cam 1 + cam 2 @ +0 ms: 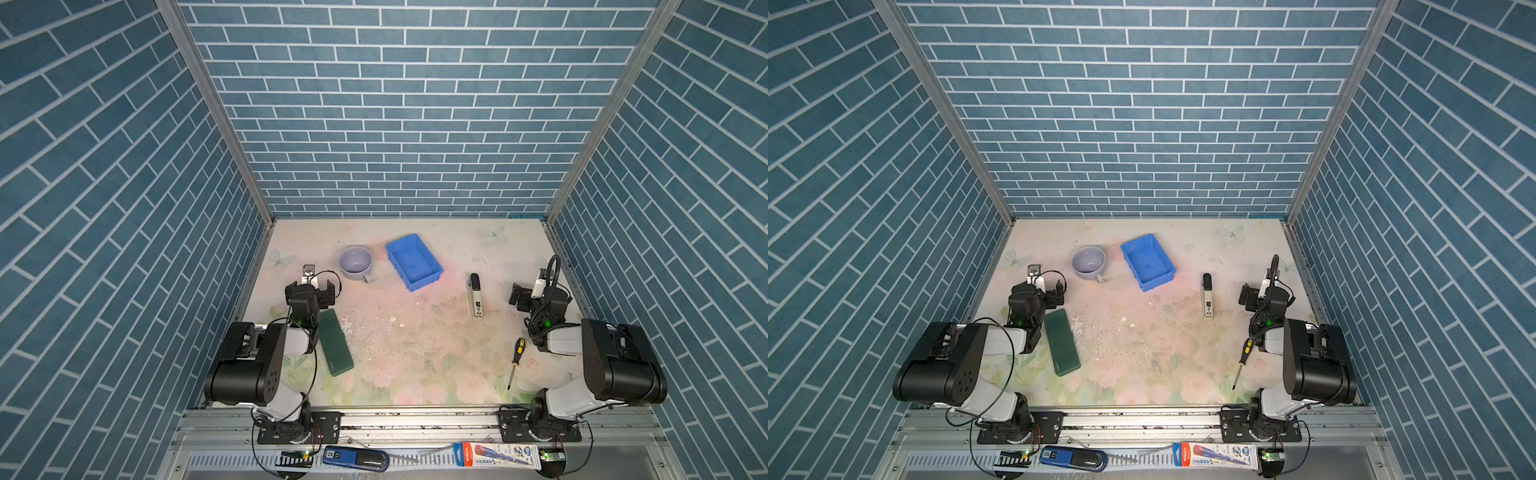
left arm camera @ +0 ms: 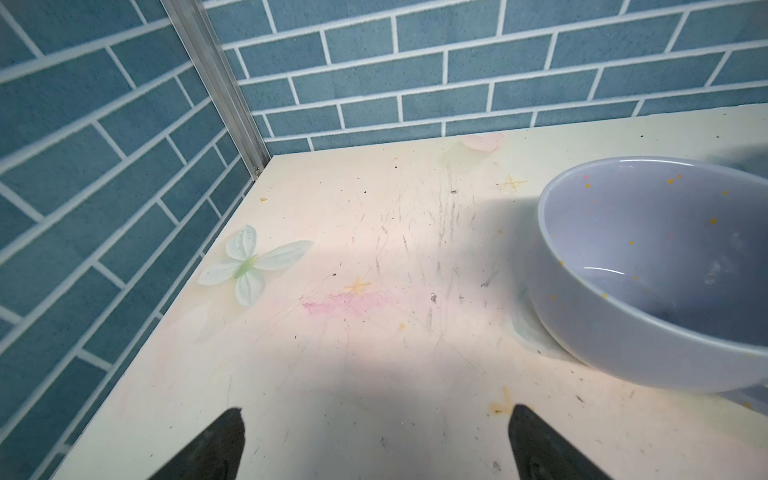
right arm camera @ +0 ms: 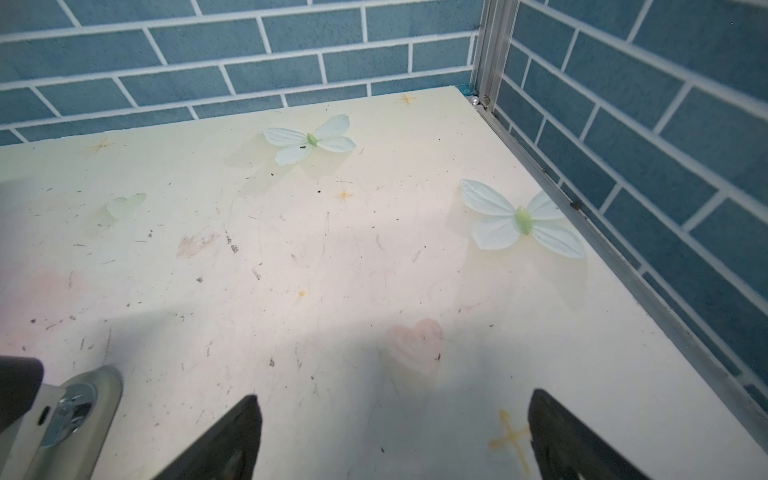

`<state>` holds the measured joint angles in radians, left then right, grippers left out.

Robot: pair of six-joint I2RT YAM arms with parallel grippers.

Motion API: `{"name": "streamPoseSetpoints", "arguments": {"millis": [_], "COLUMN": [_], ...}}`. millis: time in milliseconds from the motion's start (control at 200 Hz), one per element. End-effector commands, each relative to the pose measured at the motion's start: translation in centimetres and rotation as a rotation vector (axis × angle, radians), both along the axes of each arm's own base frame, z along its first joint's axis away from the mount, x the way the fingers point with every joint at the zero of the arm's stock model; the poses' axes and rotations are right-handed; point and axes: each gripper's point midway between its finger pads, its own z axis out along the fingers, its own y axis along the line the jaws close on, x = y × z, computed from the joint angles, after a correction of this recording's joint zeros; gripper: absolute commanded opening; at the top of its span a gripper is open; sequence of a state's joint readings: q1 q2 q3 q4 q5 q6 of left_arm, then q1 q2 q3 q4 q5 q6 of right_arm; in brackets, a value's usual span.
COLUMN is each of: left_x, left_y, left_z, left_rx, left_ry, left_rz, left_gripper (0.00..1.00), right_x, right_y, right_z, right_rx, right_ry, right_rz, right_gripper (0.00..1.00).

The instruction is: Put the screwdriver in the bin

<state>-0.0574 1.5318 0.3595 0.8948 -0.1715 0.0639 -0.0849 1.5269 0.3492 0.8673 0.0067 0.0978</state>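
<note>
You have: screwdriver (image 1: 516,358) near surface's (image 1: 415,353) front edge, stick (image 1: 475,295) between it and bin (image 1: 413,261), cup (image 1: 355,262) beside bin, left pincer (image 2: 376,446) and right pincer (image 3: 395,438) apart.

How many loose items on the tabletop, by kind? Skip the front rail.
screwdriver: 1
blue bin: 1
grey-lilac cup: 1
black-and-grey stick: 1
dark green flat case: 1
Total: 5

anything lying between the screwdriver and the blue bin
The black-and-grey stick lies flat close to the straight line from the screwdriver to the bin; nothing else does. A lifted carry would probably clear it.
</note>
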Motion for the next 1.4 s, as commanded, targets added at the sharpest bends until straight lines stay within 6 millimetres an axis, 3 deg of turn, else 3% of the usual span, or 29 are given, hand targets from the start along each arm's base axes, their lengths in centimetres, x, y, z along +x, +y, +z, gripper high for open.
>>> {"name": "streamPoseSetpoints", "arguments": {"millis": [0,880,1045,1215,1395], "left_x": [0.4,0.1,-1.1,-2.1,-3.1], "left_y": [0.0,0.2,-0.3,-2.2,-6.4], "left_z": [0.6,0.9,3.3,6.6,10.2], "left_rx": [0.003,0.004,0.028,0.084,0.100], "left_ry": [-0.018,-0.037,-0.086,-0.105,-0.129], "left_rz": [0.001,0.012,0.004,-0.037,-0.177], "left_gripper": [1.00,1.00,1.00,1.00,1.00], "right_x": [1.1,1.0,0.9,0.4,-0.8], "right_y": [0.0,0.0,-0.1,0.1,1.1], "right_z": [1.3,1.3,2.5,4.9,7.4], "right_rx": [-0.010,-0.009,-0.015,-0.020,-0.011], "right_ry": [-0.037,-0.040,-0.028,-0.017,0.037], "right_rz": [-0.003,-0.003,-0.004,-0.011,-0.017], "right_gripper": [0.99,0.99,0.99,0.99,0.99]}}
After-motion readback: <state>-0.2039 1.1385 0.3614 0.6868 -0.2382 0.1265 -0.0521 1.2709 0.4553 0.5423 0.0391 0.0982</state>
